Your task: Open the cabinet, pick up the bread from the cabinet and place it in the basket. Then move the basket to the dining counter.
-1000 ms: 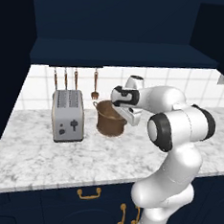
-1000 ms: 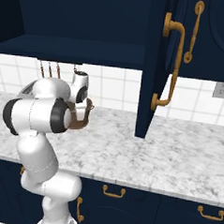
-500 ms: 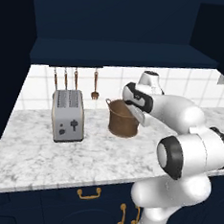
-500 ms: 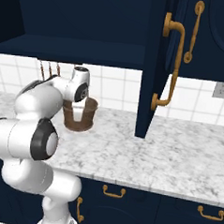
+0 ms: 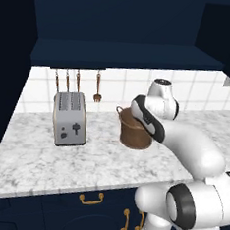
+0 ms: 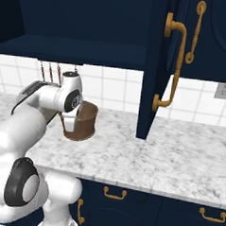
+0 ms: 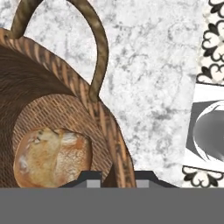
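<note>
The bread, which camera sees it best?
The hand view: the bread lies in plain sight on the bottom of the basket. In both base views the basket's wall and the arm hide it.

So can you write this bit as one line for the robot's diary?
stage: moving basket | bread: inside basket | gripper: astride basket rim | cabinet: open

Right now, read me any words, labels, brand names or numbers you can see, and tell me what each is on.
None: no readable text here.
Toaster: front shows dark control marks, no letters.
Basket, bread, cabinet: no lettering.
</note>
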{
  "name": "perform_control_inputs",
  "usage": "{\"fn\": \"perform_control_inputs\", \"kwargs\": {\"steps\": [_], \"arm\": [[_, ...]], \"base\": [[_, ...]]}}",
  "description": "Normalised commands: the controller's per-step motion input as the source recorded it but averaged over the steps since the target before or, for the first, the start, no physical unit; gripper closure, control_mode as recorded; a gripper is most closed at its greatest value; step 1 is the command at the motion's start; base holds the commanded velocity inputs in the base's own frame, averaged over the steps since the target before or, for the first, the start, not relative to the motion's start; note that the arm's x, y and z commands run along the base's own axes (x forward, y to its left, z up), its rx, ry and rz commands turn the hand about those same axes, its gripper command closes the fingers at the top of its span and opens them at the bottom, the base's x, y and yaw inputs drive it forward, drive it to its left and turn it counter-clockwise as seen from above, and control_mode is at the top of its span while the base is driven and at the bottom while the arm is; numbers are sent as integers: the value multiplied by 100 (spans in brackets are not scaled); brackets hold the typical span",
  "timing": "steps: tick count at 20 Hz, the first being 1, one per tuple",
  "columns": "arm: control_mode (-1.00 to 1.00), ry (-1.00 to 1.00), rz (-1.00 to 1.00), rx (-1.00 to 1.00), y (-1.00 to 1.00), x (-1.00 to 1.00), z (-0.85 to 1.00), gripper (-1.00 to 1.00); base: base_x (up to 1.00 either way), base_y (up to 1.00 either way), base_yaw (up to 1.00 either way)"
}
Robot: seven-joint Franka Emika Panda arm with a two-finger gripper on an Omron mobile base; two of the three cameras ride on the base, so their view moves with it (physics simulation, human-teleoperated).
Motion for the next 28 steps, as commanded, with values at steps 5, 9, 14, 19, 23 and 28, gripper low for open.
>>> {"fn": "perform_control_inputs", "kwargs": {"steps": [5, 9, 14, 19, 23, 28], "arm": [[-100, -8, -1, 0, 0, -69, 86, 100], [-100, -1, 0, 0, 0, -66, 72, 100], [-100, 0, 2, 0, 0, -72, 63, 100], [-100, 0, 5, 0, 0, -68, 70, 100], [-100, 0, 1, 0, -13, -49, 16, 100], [-100, -2, 0, 0, -4, -58, -1, 100]], "base": [[0, 0, 0], [0, 0, 0], [0, 0, 0], [0, 0, 0], [0, 0, 0], [0, 0, 0]]}}
